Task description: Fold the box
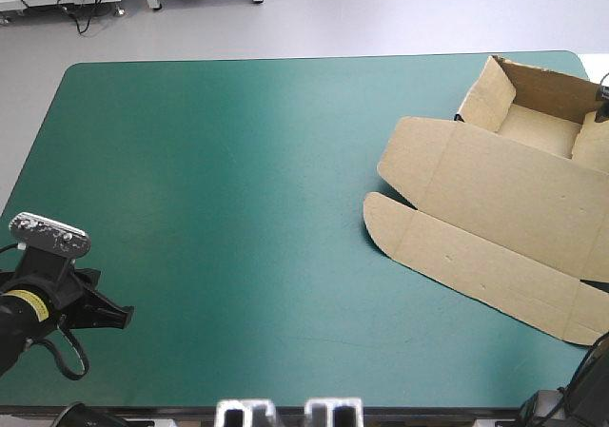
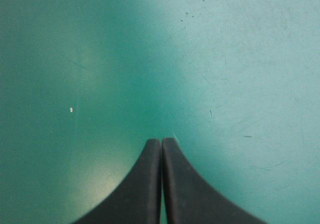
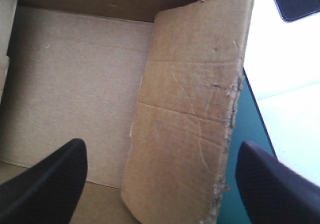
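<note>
Box (image 1: 495,199) at far right of tabletop (image 1: 238,208), walls partly raised. Left gripper (image 2: 161,141) pressed together. Right gripper (image 3: 161,145) spread over a flap (image 3: 190,109).

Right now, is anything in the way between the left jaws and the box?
No, nothing I can see. Only bare teal-green table lies between the shut left jaws and the brown box near the table's right edge. The right jaws are open right at the box's raised side wall.
</note>
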`<control>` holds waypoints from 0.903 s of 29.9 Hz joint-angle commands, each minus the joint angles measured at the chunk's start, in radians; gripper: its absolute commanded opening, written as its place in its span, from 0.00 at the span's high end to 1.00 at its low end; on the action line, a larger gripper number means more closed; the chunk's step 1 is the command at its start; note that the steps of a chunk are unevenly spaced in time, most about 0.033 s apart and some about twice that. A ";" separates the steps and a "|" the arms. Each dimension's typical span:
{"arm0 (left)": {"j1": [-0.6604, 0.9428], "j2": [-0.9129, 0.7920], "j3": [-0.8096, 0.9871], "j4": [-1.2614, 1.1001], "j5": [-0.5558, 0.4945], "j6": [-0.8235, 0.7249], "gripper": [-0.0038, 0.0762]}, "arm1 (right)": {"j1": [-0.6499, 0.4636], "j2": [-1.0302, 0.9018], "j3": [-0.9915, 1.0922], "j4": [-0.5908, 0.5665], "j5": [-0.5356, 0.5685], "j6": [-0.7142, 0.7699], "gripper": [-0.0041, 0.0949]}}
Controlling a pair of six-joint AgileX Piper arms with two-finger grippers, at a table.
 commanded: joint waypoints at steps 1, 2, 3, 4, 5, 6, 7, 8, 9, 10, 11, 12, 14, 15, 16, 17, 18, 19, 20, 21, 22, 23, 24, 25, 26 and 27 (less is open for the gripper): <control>-0.007 0.007 -0.024 0.016 -0.012 -0.009 0.96 | -0.003 -0.101 -0.033 0.074 0.011 -0.010 0.29; -0.007 0.007 -0.024 0.016 -0.011 -0.009 0.96 | -0.003 -0.109 -0.033 0.105 0.011 -0.025 0.35; -0.007 0.007 -0.024 0.016 -0.008 -0.009 0.96 | -0.003 -0.121 -0.033 0.144 0.011 -0.054 0.41; -0.007 0.007 -0.024 0.016 -0.005 -0.009 0.96 | -0.003 -0.130 -0.033 0.189 0.011 -0.082 0.49; -0.007 0.007 -0.024 0.016 -0.001 -0.009 0.96 | -0.003 -0.143 -0.033 0.244 0.011 -0.126 0.57; -0.007 0.007 -0.024 0.016 0.001 -0.009 0.96 | -0.003 -0.151 -0.033 0.305 0.011 -0.173 0.66; -0.007 0.007 -0.024 0.016 0.004 -0.009 0.96 | -0.003 -0.162 -0.033 0.358 0.011 -0.221 0.74; -0.007 0.007 -0.024 0.016 0.005 -0.009 0.96 | -0.003 -0.172 -0.033 0.428 0.011 -0.270 0.83; -0.007 0.007 -0.024 0.014 0.005 -0.009 0.96 | 0.001 -0.186 -0.031 0.496 0.011 -0.319 0.92; -0.007 0.007 -0.024 0.014 0.006 -0.009 0.96 | 0.008 -0.196 -0.031 0.536 0.011 -0.349 0.98; -0.007 0.007 -0.024 0.014 0.006 -0.009 0.96 | 0.018 -0.209 -0.031 0.563 0.011 -0.356 0.97; -0.007 0.007 -0.024 0.014 0.006 -0.009 0.96 | 0.035 -0.224 -0.031 0.562 0.011 -0.353 0.98; -0.007 0.007 -0.024 0.014 0.006 -0.009 0.96 | 0.073 -0.246 -0.031 0.519 0.011 -0.319 0.98; -0.007 0.007 -0.024 0.014 0.006 -0.009 0.96 | 0.098 -0.256 -0.031 0.487 0.011 -0.295 0.98; -0.007 0.007 -0.024 0.014 0.006 -0.009 0.96 | 0.126 -0.267 -0.031 0.453 0.011 -0.279 0.98; -0.007 0.007 -0.024 0.014 0.006 -0.009 0.96 | 0.151 -0.275 -0.031 0.425 0.011 -0.260 0.98; -0.007 0.007 -0.024 0.014 0.006 -0.009 0.96 | 0.185 -0.284 -0.031 0.390 0.011 -0.252 0.98; -0.007 0.007 -0.024 0.014 0.006 -0.006 0.96 | 0.223 -0.294 -0.031 0.362 0.011 -0.250 0.98; -0.007 0.007 -0.024 0.014 0.006 -0.006 0.96 | 0.263 -0.300 -0.031 0.339 0.011 -0.250 0.98; -0.007 0.007 -0.024 0.014 0.006 -0.004 0.96 | 0.303 -0.305 -0.031 0.304 0.011 -0.241 0.98; -0.007 0.007 -0.024 0.014 0.006 -0.004 0.96 | 0.346 -0.313 -0.031 0.259 0.011 -0.223 0.98; -0.007 0.007 -0.024 0.014 0.006 -0.004 0.96 | 0.383 -0.322 -0.031 0.204 0.011 -0.201 0.98; -0.007 0.007 -0.024 0.014 0.006 -0.004 0.96 | 0.429 -0.328 -0.031 0.146 0.011 -0.178 0.98; -0.007 0.007 -0.024 0.014 0.006 -0.004 0.96 | 0.478 -0.336 -0.028 0.092 0.011 -0.163 0.98; -0.007 0.007 -0.024 0.009 0.006 -0.004 0.96 | 0.515 -0.345 -0.023 0.056 0.011 -0.151 0.98; -0.007 0.007 -0.024 0.003 0.006 -0.004 0.96 | 0.571 -0.360 -0.011 0.016 0.011 -0.151 0.98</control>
